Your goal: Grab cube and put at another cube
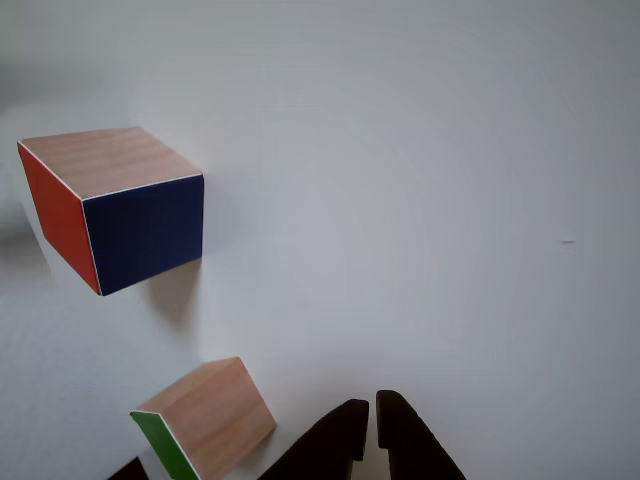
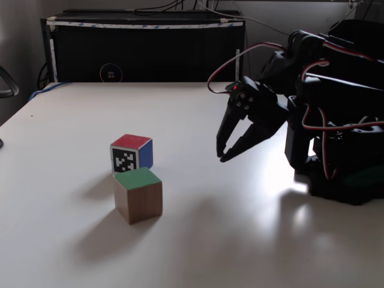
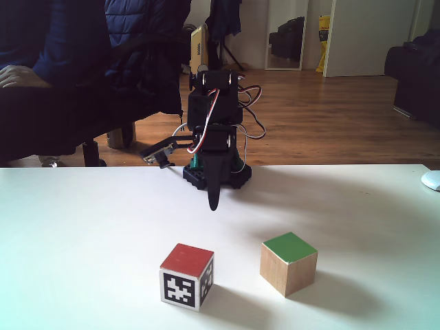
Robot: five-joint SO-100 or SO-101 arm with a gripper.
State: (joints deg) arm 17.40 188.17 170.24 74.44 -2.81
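A fixed view shows the black pincer [image 2: 224, 154] hanging in the air over the white bench [image 2: 72, 108] with nothing in it — its two fingers are a little apart. The green-topped cube [image 2: 138, 195] sits on the bench, well away from the pincer. The cube with the red top [image 2: 131, 153] sits just behind it, very close; its front face has a black-and-white pattern. In the other view that cube [image 1: 115, 205] shows a navy side too, and the fingertips [image 1: 345, 425] nearly meet.
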